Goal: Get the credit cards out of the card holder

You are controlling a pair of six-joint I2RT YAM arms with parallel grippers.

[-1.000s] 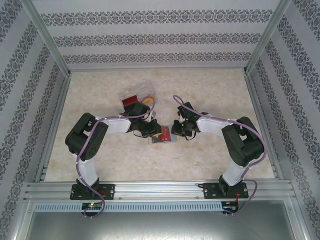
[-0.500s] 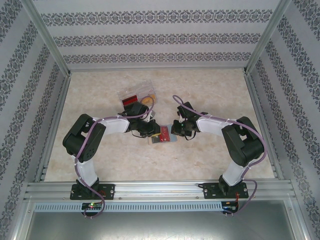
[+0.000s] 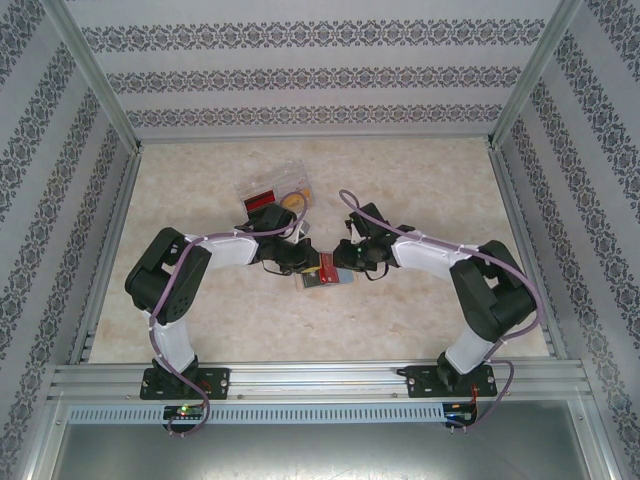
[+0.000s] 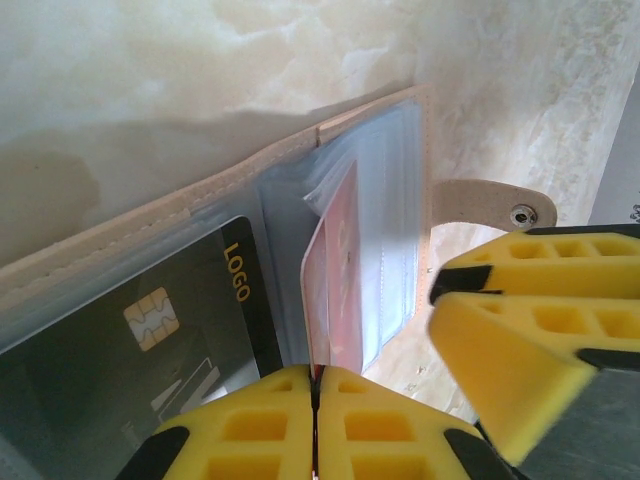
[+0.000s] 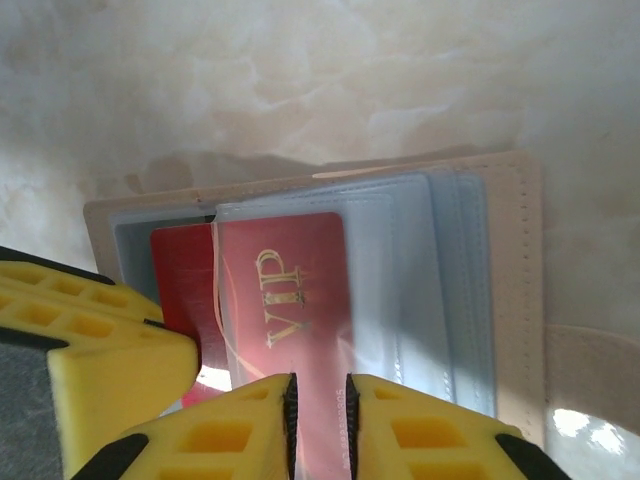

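**Slick, stiff cards in a soft, light holder**

The open beige bifold card holder (image 3: 325,276), a soft stitched cover with clear plastic sleeves inside, lies flat on the pale marbled table (image 3: 430,190), near its middle and between the two arms' heads. A glossy red plastic card (image 5: 285,300) marked VIP sits behind the film of one sleeve. A dark plastic card (image 4: 170,320) with a gold chip sits in the neighbouring panel. A beige strap (image 4: 490,200) with a metal snap lies out past the holder's edge.

The left gripper (image 4: 316,420) has its yellow fingers pressed together. The edge of a raised sleeve leaf with the red card in it runs down to their seam, but whether it is nipped there cannot be told. The right gripper (image 5: 318,410) has its jaws a narrow slit apart with the red card showing in the gap, and whether they touch it cannot be told.

The cards look light, thin, stiff and smooth, so a pinch on the film over them would likely slip, and the film probably clings. The best hold is judged to be a card's bare edge at the sleeve mouth, pulled straight along the pocket. The holder looks light and floppy and would likely drag or lift with the card, so the other gripper should hold its leaf or cover.
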